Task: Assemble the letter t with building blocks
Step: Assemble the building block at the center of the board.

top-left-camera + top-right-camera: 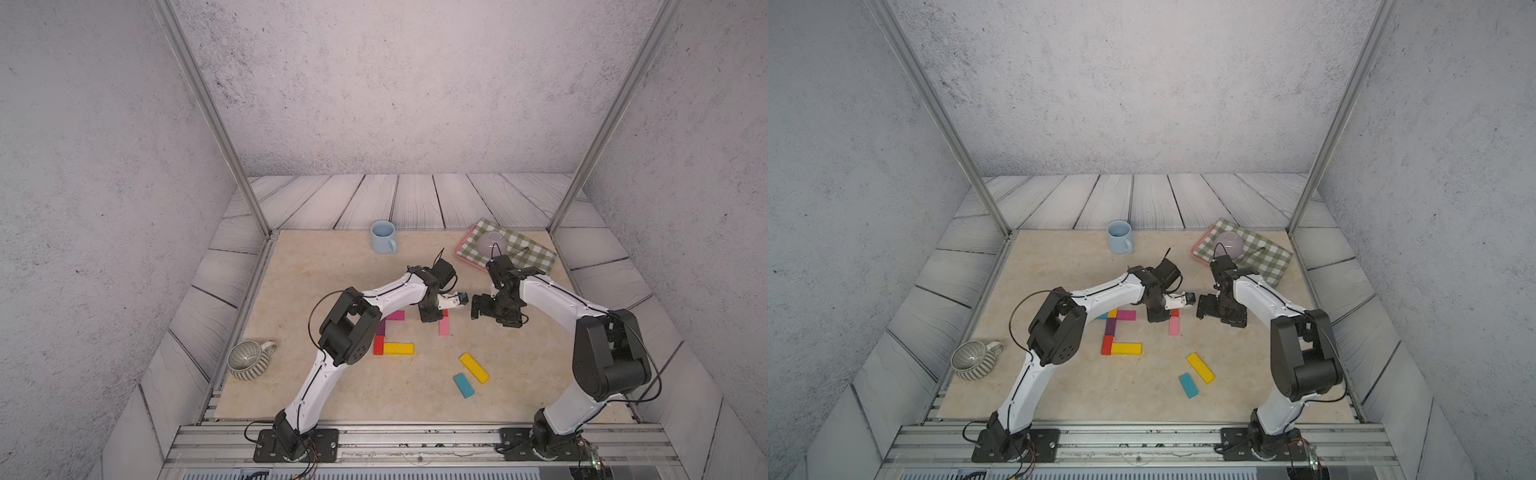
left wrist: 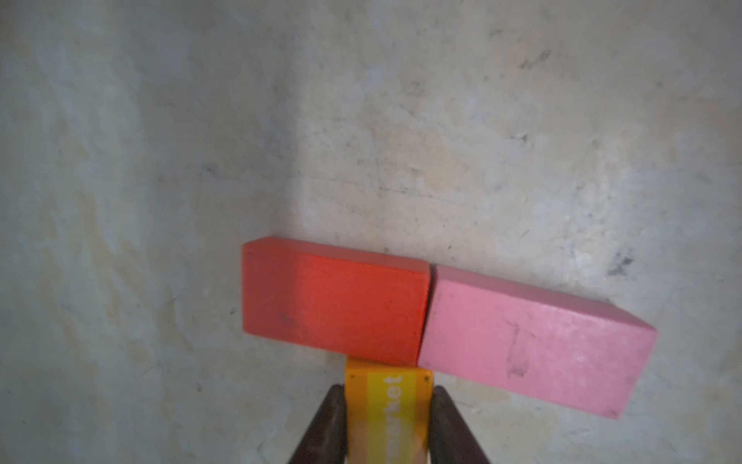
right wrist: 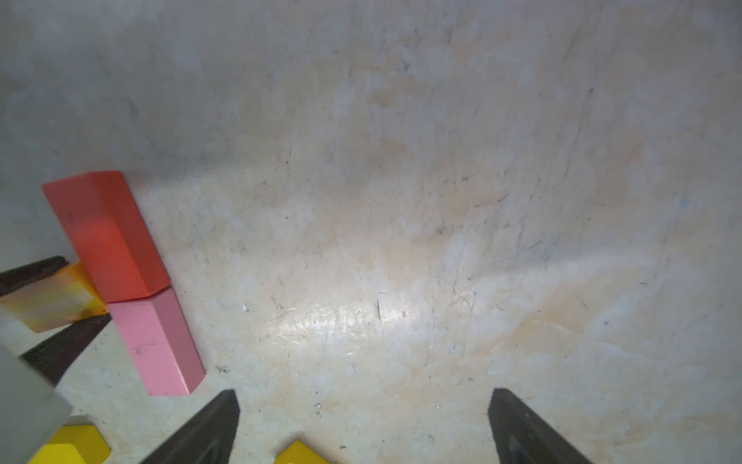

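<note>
Orange block (image 2: pixel 386 405), bottom centre, pinched in your left pincer (image 2: pixel 388 390), just beside red block (image 2: pixel 333 301); your right pincer (image 3: pixel 364 395) spread wide.

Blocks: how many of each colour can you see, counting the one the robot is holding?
red block: 2
pink block: 1
yellow block: 2
teal block: 2, one mostly behind the arm
magenta block: 1
purple block: 1
orange block: 2, one held in the left gripper
Total: 11
</note>
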